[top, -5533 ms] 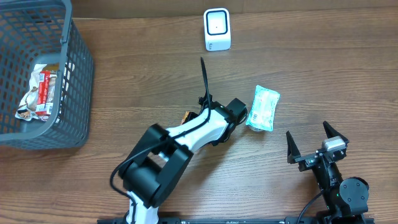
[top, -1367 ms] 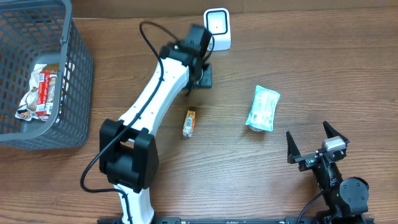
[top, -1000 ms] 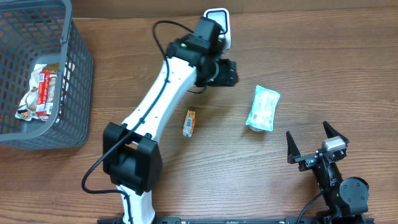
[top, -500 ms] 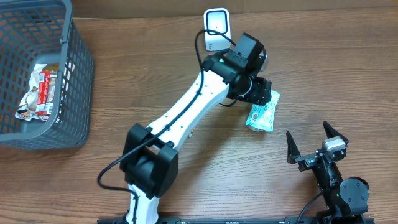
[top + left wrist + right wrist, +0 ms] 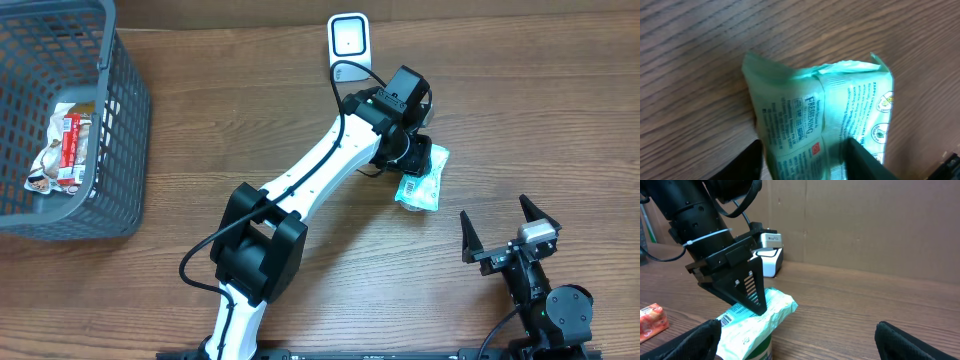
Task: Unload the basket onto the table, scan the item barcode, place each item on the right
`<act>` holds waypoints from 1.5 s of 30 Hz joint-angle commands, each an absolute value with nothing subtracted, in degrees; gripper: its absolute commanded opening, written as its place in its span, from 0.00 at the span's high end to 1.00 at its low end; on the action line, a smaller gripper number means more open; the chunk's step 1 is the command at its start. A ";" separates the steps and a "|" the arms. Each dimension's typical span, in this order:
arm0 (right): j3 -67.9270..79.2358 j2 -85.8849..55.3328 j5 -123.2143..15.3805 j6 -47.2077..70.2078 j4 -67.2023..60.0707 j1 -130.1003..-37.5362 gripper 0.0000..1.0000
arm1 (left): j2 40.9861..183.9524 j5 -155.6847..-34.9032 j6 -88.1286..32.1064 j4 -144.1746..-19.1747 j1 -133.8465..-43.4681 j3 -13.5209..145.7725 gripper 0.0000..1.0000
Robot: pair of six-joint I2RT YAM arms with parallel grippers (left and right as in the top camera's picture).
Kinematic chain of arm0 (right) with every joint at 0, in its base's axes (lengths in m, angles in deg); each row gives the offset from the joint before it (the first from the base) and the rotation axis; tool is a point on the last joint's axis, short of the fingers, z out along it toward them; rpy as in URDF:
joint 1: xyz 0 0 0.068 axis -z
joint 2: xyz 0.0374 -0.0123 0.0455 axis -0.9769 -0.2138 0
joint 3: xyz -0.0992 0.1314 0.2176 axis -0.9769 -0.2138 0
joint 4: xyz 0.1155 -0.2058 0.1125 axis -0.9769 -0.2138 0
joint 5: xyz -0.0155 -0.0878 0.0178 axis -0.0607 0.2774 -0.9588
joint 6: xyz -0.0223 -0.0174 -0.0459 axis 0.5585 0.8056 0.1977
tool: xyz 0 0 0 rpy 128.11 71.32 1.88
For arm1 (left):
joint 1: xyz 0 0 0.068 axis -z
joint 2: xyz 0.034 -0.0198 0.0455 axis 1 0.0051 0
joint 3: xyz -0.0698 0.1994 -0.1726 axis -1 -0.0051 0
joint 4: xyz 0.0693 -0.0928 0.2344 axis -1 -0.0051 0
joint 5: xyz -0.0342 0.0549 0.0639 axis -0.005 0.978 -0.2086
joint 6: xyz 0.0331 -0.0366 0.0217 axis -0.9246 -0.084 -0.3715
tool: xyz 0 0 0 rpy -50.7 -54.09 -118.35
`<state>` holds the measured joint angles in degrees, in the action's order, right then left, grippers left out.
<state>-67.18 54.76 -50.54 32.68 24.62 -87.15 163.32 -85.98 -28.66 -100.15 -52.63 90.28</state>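
Wood-grain table (image 5: 560, 100), brown and matte; plain cardboard wall (image 5: 865, 220) behind. Grey plastic mesh basket (image 5: 125, 150), upper left, boxy. White rounded scanner (image 5: 349, 40), top centre. Mint-green crinkled film pouch (image 5: 428, 185), right of centre, the left gripper (image 5: 802, 150) closing on it. Right gripper (image 5: 492, 206), lower right, prongs spread wide.

A robotics lab is standing in for a shop checkout here. A white barcode scanner (image 5: 349, 46) is sitting upright at the back of a wood-grain desk (image 5: 530, 100). A grey plastic shopping basket (image 5: 128, 120) is holding wrapped snacks (image 5: 62, 150) at the left, and a green packet (image 5: 426, 190) is lying out as goods. A white robot arm (image 5: 320, 180) and a black robot arm (image 5: 535, 275) are occupying the near edge, and plain cardboard sheeting (image 5: 865, 225) is walling off the background.
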 commanded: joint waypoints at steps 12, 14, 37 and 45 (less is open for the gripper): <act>-67.77 55.27 -50.67 32.74 24.79 -87.11 0.00 | 164.43 -81.57 -29.75 -102.03 -52.63 90.47 0.96; -67.77 55.27 -50.69 32.74 24.79 -87.11 0.00 | 164.43 -82.35 -29.77 -102.08 -52.80 91.15 0.96; -67.77 55.27 -50.69 32.74 24.79 -87.11 0.00 | 155.82 -82.68 -30.80 -113.38 -61.46 92.03 0.96; -67.77 55.27 -50.69 32.74 24.79 -87.11 0.00 | 155.89 -76.04 -22.14 -110.93 -59.45 85.29 0.96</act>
